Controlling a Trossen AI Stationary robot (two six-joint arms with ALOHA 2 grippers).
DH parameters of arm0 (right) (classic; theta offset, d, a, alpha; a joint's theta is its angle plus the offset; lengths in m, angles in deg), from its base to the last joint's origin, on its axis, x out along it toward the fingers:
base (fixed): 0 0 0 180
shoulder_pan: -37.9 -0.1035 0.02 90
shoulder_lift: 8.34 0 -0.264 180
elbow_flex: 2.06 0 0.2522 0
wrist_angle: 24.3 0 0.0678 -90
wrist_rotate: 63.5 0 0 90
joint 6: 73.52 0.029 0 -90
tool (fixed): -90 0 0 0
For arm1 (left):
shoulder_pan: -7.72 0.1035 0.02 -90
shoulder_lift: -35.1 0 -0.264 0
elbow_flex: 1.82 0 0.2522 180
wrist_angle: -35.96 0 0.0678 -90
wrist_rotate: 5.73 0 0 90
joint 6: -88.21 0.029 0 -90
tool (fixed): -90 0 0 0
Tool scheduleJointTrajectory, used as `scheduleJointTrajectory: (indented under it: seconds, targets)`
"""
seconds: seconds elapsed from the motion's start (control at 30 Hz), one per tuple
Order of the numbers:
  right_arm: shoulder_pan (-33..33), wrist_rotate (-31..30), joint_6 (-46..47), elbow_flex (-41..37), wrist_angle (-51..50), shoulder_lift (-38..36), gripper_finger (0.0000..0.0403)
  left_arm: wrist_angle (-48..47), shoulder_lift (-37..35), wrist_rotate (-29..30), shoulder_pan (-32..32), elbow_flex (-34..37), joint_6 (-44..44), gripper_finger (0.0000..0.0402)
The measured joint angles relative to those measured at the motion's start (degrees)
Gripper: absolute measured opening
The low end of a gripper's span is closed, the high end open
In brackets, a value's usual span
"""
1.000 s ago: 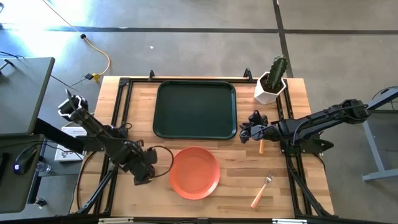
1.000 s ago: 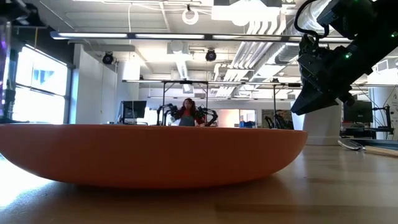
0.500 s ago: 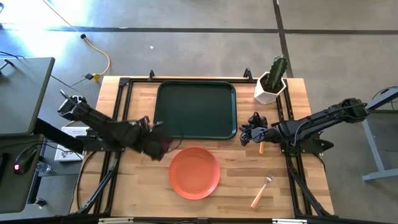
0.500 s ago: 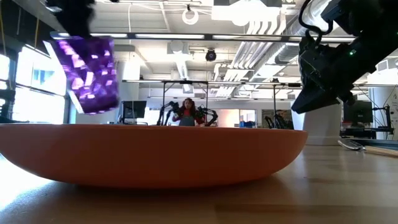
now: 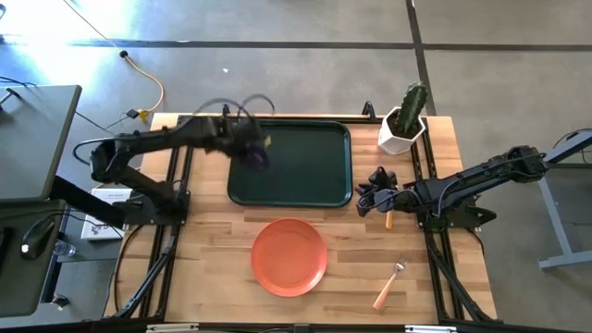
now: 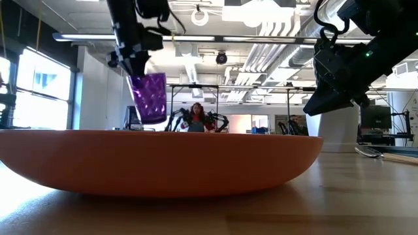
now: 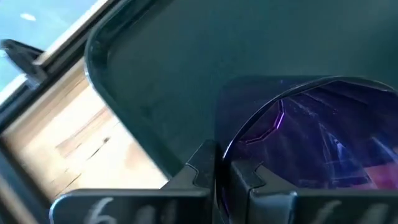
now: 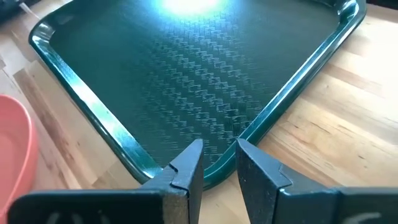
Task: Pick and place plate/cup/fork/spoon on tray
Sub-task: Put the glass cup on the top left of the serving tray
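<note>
My left gripper [image 5: 246, 145] is shut on the small dark purple cup [image 5: 256, 155] and holds it in the air over the far left part of the dark green tray [image 5: 305, 176]. The orange-red plate [image 5: 289, 256] lies flat on the table, near of the tray. My right gripper [image 5: 363, 197] hovers at the tray's right rim, its fingers a narrow gap apart with nothing between them. The spoon's wooden handle [image 5: 388, 218] lies under the right arm, its bowl hidden. The fork [image 5: 388, 285] lies near the table's front right. My left gripper pinches the cup's wall at its rim [image 7: 225, 157], one finger inside the cup and one outside. The fingers come from above, pointing down. The cup [image 6: 150, 98] hangs below them, slightly tilted and clear of the tray.
A white pot with a cactus [image 5: 403, 120] stands at the table's far right corner. Black frame rails run along the table's left and right sides.
My left gripper has risen from the table left of the plate and swung toward the far edge, carrying the cup. The cup is now lifted clear over the tray's far left part.
</note>
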Motion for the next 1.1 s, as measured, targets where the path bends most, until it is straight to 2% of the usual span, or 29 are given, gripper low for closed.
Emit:
scheduleJointTrajectory:
  seconds: [0.07,0.17,0.4,0.57,0.63,0.77,1.1]
  targets:
    - [0.0,-0.1,0.0,0.0,-0.2,0.0,0.0083,2.6,0.0,-4.4,4.8,0.0,2.0,0.0008]
    - [0.0,-0.1,0.0,0.0,-0.7,0.0,0.0083,4.6,0.0,-7.5,10.7,0.0,3.5,0.0009]
    - [0.0,-0.2,0.0,0.0,-0.9,0.0,0.0083,5.6,0.1,-8.3,19.0,0.0,5.1,0.0006]
    - [0.2,-0.9,0.0,0.0,-1.0,0.0,0.0083,14.1,1.2,-8.7,21.1,0.0,3.2,0.0007]
    - [0.2,-0.8,0.2,0.0,-1.1,0.0,0.0083,17.0,2.5,-10.8,21.4,-0.1,3.8,0.0007]
    - [0.2,-0.7,0.1,0.0,-1.5,0.0,0.0083,15.6,5.1,-15.8,22.6,-0.1,5.0,0.0007]
    - [0.2,-5.4,6.5,0.0,-8.5,0.0,0.0083,13.5,12.0,-16.6,22.7,0.0,7.1,0.0007]
